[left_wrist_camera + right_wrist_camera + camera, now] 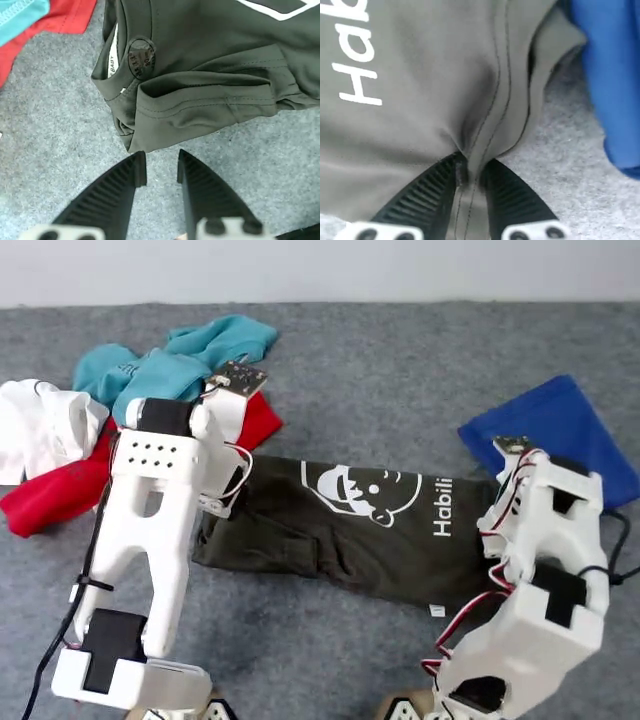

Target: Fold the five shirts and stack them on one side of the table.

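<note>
A dark olive shirt [350,525] with a white print lies part-folded across the middle of the grey table. In the left wrist view my left gripper [161,167] is open just short of the shirt's collar end [200,95], with bare table between its fingers. At the other end, my right gripper [473,170] is shut on a seamed fold of the olive shirt [445,90]. A folded blue shirt [550,430] lies at the right, touching the olive one. Teal [180,365], red [60,490] and white [40,425] shirts lie crumpled at the back left.
The red shirt [60,15] and teal shirt [20,12] lie close behind the olive shirt's collar. The blue shirt [610,75] sits right beside my right gripper. Bare grey table [400,370] stretches across the back middle and along the front between the arm bases.
</note>
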You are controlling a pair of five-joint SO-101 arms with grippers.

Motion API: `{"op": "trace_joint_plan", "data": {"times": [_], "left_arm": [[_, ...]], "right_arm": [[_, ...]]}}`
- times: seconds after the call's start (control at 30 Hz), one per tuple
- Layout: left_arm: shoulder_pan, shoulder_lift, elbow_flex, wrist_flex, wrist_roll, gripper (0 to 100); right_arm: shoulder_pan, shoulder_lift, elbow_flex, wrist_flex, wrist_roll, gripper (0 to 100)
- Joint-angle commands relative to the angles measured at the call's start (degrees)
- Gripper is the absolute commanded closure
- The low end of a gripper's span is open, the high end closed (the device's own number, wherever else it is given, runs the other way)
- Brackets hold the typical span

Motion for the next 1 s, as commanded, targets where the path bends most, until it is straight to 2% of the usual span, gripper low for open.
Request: {"op": "trace_joint_plan", "data": {"times": [0.0, 0.17, 0.3, 0.43, 0.57, 0.77, 0.97], "left_arm": [[0.4, -1.6, -0.2, 1.1, 0.1, 88], [0.3, -1.7, -0.2, 1.1, 0.1, 88], [-0.6, -2.0, -0.2, 1.1, 0.1, 88], [-5.6, -2.1, -0.3, 1.1, 0.1, 88], [-13.0, -2.1, -0.6, 1.1, 0.1, 88], [-24.8, -2.1, -0.6, 1.1, 0.1, 88], [-33.5, -2.2, -0.7, 1.1, -4.2, 88]], "right_arm": [[-0.7, -1.2, -4.4, 5.2, -0.4, 98.9], [-1.3, -5.0, -9.1, 10.3, -0.5, 98.9], [-5.5, -7.2, -9.8, 11.8, -0.6, 98.9], [-13.8, -8.8, -10.5, 11.8, -0.9, 98.9], [-24.4, -8.9, -12.5, 11.6, -3.9, 98.9], [-40.9, -8.8, -17.0, 11.2, -4.2, 98.9], [-51.4, -8.5, -18.3, 5.3, -4.3, 98.9]]}}
